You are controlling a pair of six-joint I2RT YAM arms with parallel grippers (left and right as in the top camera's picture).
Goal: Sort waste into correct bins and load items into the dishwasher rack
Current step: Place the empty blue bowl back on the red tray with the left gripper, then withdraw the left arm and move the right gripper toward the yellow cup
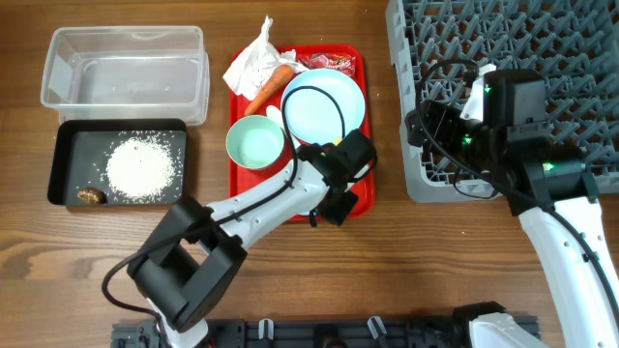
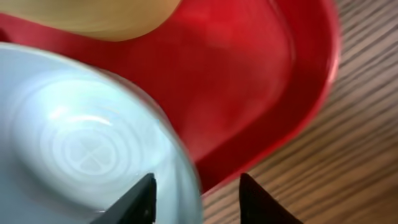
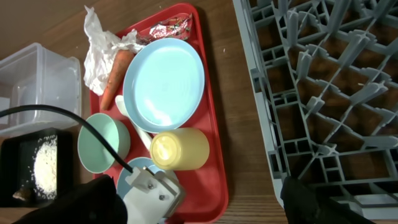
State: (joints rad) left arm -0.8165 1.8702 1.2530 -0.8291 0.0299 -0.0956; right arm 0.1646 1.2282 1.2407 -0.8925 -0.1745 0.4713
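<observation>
The left gripper [image 2: 196, 198] stands open astride the blue bowl [image 2: 74, 143] rim on the red tray [image 2: 261, 81]. The right gripper [image 3: 196, 202] gapes empty at the rack [image 3: 323, 74] edge

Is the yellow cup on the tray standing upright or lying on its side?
Standing. In the right wrist view the yellow cup stands on the red tray, a round end pointing up.

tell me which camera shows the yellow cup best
The right wrist view: the yellow cup sits whole and sharp on the red tray. The left wrist view catches only a blurred yellow edge of it at the top. Overhead, the left arm hides it.
</observation>
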